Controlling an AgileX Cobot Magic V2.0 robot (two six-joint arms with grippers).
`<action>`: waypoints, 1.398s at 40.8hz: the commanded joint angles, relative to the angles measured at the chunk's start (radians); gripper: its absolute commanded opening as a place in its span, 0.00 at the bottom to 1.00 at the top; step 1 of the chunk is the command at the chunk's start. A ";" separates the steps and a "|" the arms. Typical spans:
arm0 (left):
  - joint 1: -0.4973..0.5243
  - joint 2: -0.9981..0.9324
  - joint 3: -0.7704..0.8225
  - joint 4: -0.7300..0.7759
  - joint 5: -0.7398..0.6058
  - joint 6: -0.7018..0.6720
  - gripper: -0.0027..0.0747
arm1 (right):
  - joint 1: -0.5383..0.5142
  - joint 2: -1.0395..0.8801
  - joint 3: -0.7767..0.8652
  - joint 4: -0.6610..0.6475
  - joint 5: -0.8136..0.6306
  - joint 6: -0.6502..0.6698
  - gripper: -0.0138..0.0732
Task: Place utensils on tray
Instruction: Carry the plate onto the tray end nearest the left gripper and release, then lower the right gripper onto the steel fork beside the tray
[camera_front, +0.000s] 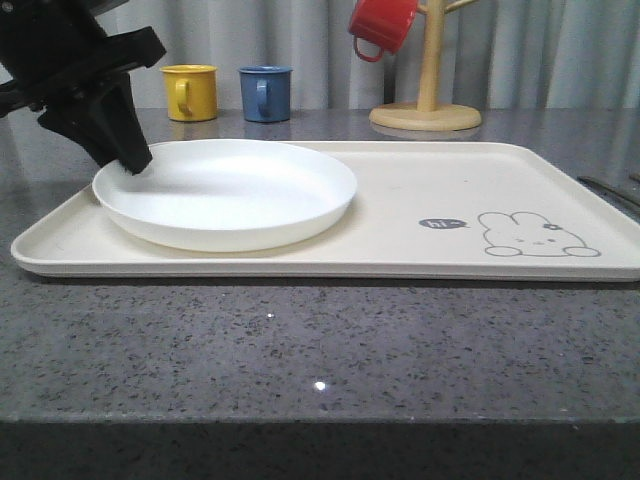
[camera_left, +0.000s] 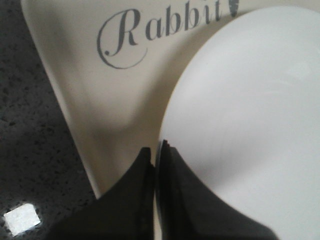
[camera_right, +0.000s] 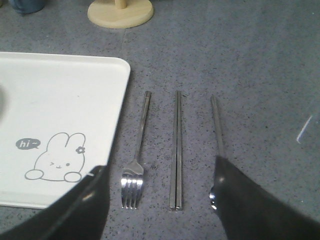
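The cream tray (camera_front: 400, 200) lies across the grey counter with a round white plate (camera_front: 225, 190) on its left half. My left gripper (camera_front: 135, 165) is at the plate's left rim. In the left wrist view its fingers (camera_left: 130, 200) are pressed together on that rim, one over the plate (camera_left: 250, 100), one over the tray (camera_left: 100, 110). Just right of the tray (camera_right: 60, 100), a fork (camera_right: 136, 165), chopsticks (camera_right: 176, 150) and a spoon (camera_right: 216, 125) lie side by side on the counter. My right gripper (camera_right: 160, 167) hovers open above them, and one finger hides the spoon's bowl.
A yellow mug (camera_front: 190, 92) and a blue mug (camera_front: 265, 93) stand behind the tray. A wooden mug tree (camera_front: 427, 80) with a red mug (camera_front: 383, 25) hanging on it stands at the back right. Bare counter runs in front of the tray.
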 joint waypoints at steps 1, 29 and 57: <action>0.001 -0.046 -0.033 -0.025 -0.022 -0.015 0.21 | -0.007 0.012 -0.025 -0.009 -0.072 -0.004 0.71; -0.163 -0.394 -0.040 0.182 0.107 -0.029 0.48 | -0.007 0.012 -0.025 -0.009 -0.072 -0.004 0.71; -0.548 -1.182 0.569 0.435 -0.351 -0.255 0.48 | -0.007 0.034 -0.055 0.010 0.001 -0.004 0.71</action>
